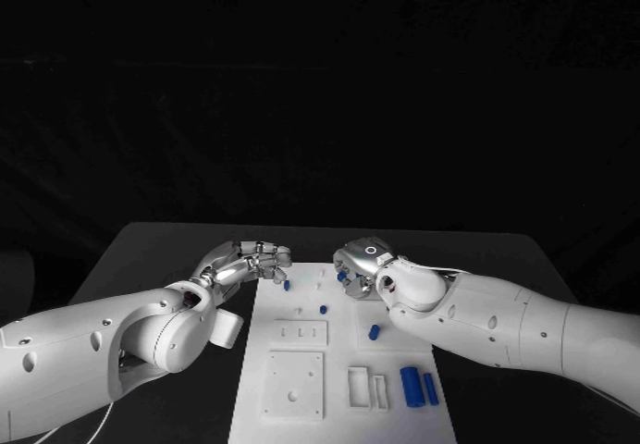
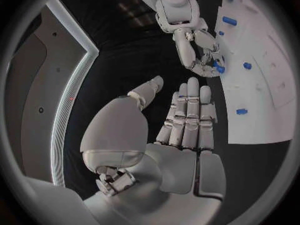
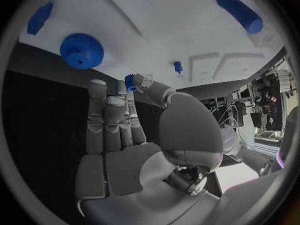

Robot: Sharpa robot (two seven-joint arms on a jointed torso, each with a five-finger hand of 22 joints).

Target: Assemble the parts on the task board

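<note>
Head view of a white task board (image 1: 301,407) on a black table (image 1: 160,250), small blue parts (image 1: 375,332) scattered across it, right hand (image 1: 360,268) at the board's far edge pinching a tiny blue toothed piece (image 3: 130,81), left hand (image 1: 251,262) beside the board's far left corner, fingers straight, holding nothing.

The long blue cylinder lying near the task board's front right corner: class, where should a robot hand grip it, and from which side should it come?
Grip the long blue cylinder around its middle, coming straight down from above. It lies flat on the task board with its length running front to back, so fingers can likely close across its round sides. A thinner blue pin lies close on its right, leaving little room there.
</note>
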